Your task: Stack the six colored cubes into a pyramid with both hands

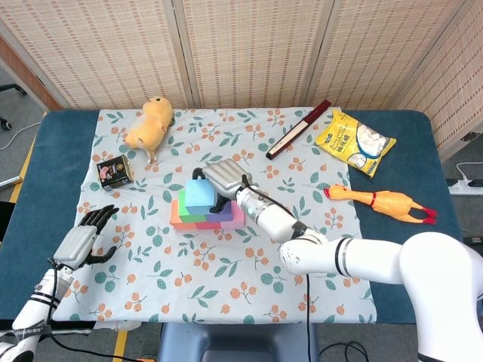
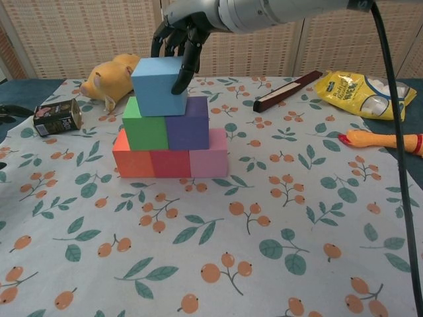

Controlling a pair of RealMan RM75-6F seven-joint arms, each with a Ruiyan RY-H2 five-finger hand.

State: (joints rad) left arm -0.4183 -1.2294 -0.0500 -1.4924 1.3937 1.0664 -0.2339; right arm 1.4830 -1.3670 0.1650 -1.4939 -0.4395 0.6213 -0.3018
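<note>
Your table point(image 1: 38, 151) carries a floral cloth point(image 2: 317, 224), and near its middle the pyramid already stands three tiers high: an orange cube point(image 2: 131, 162), a red cube point(image 2: 170, 163) and a pink cube point(image 2: 209, 162) sit side by side as a wide base, so the green cube point(image 2: 145, 124) and purple cube point(image 2: 188, 123) above them each bridge a seam. On top, your right hand point(image 1: 219, 179) clamps the blue cube point(image 2: 158, 87), fingers point(image 2: 185, 66) draped down its front right edge, probably to keep it from sliding while it settles. That cube sits left of centre, mostly over the green one, so I judge it wants nudging right before you release. Your left hand point(image 1: 84, 237) rests low at the cloth's near left edge, fingers apart and holding nothing, well clear of the stack. The plush toy point(image 1: 149, 122), snack bag point(image 1: 355, 141), rubber chicken point(image 1: 385, 201) and small can point(image 1: 115, 170) lie well apart from the work.
</note>
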